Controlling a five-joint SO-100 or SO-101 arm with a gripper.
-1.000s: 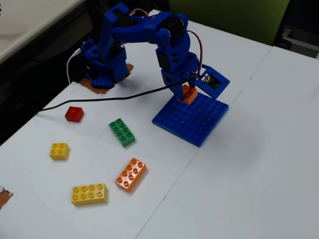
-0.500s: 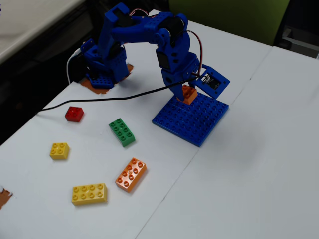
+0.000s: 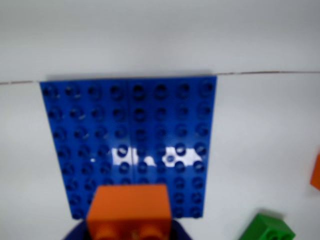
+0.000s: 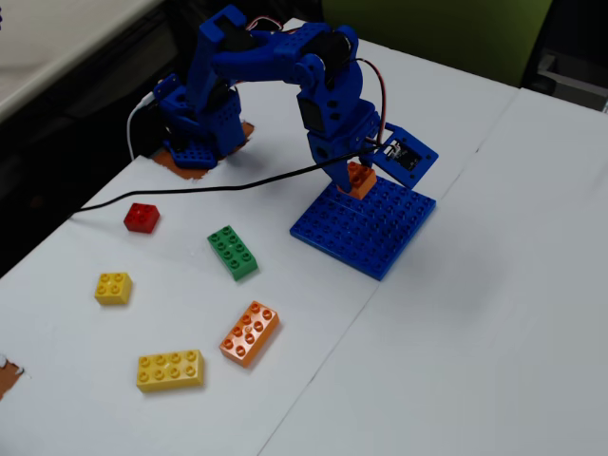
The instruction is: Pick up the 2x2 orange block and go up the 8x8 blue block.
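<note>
My gripper [image 4: 355, 180] is shut on the 2x2 orange block [image 4: 361, 179] and holds it at the edge of the 8x8 blue block [image 4: 366, 226], low over its studs; I cannot tell whether it touches. In the wrist view the orange block [image 3: 129, 210] fills the bottom centre between the blue jaws, with the blue baseplate [image 3: 130, 125] spread out beyond it. The gripper [image 3: 129, 227] itself is mostly cut off by the bottom edge.
On the white table left of the plate lie a green 2x4 brick [image 4: 233, 252], an orange 2x4 brick [image 4: 250, 332], a yellow 2x4 brick [image 4: 170, 370], a yellow 2x2 brick [image 4: 113, 287] and a red brick [image 4: 142, 218]. A black cable [image 4: 190, 190] runs across the table.
</note>
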